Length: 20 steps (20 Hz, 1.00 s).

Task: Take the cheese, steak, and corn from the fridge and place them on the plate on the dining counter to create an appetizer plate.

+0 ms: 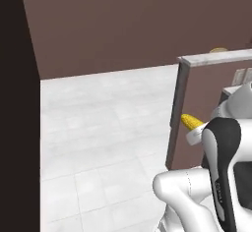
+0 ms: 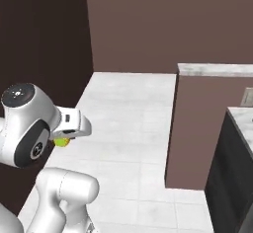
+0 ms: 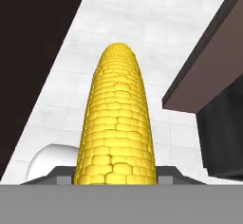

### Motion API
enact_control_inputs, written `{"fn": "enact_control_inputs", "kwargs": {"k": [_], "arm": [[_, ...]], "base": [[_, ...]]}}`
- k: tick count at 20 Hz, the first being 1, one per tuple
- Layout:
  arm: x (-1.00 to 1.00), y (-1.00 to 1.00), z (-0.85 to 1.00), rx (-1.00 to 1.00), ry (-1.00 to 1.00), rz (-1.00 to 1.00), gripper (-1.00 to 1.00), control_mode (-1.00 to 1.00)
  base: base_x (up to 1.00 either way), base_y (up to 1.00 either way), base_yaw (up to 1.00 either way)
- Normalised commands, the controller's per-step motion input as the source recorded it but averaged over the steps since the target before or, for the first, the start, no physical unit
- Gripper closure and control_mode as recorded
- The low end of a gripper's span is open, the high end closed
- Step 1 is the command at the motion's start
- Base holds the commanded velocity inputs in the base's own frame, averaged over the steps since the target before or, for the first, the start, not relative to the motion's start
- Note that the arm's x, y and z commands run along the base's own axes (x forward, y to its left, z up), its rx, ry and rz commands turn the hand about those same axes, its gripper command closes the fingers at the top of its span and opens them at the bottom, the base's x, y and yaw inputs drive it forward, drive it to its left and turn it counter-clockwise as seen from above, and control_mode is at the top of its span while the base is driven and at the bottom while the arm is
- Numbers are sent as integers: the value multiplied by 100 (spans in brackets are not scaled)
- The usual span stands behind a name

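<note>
I have the end effector (image 3: 114,178) clamped on the corn (image 3: 115,123) near its base, carried above the floor; it looks stiff, light and round enough to roll if gripped off-centre.

Base cams behind arm, L/R, share floor (image 1: 98,128) + counter end; hand cam close along corn (image 3: 116,123).

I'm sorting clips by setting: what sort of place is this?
Probably a rendered kitchen: a pale tiled floor, a marble-topped partition, dark cabinets, and the corn in the claw.
</note>
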Motion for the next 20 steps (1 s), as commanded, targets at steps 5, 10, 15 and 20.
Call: {"fn": "enact_control_inputs", "kwargs": {"k": [5,10,15,20], "arm": [[0,0,0,0,0,0,100,100],[0,0,0,0,0,0,100,100],[0,0,0,0,0,0,100,100],[0,0,0,0,0,0,100,100]], "base": [[100,21,-37],[100,54,-38],[100,86,-40],[100,100,-43]]}}
